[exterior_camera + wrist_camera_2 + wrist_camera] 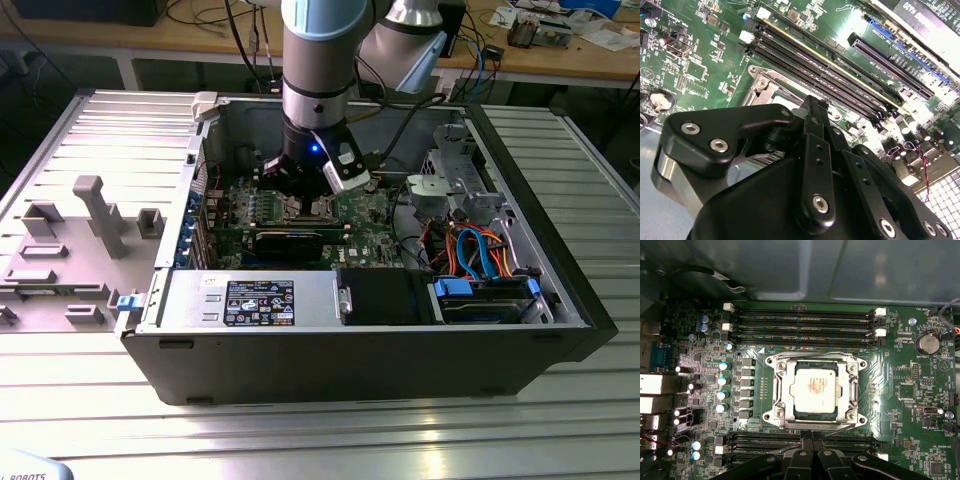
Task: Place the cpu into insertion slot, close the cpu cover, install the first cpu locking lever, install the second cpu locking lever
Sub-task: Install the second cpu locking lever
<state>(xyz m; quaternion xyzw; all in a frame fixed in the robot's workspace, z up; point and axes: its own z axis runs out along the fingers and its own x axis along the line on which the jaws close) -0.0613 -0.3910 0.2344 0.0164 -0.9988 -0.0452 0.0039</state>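
One cpu (814, 389) sits in one insertion slot (771, 392); one cpu cover (855, 390) frames it; four memory slots (802, 326) lie at twelve o'clock; one coin battery (927, 344) at two o'clock.

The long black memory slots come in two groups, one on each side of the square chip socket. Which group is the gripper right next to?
The group whose slots run under the gripper in the first wrist view. The other group lies beyond the insertion slot, by the case wall.
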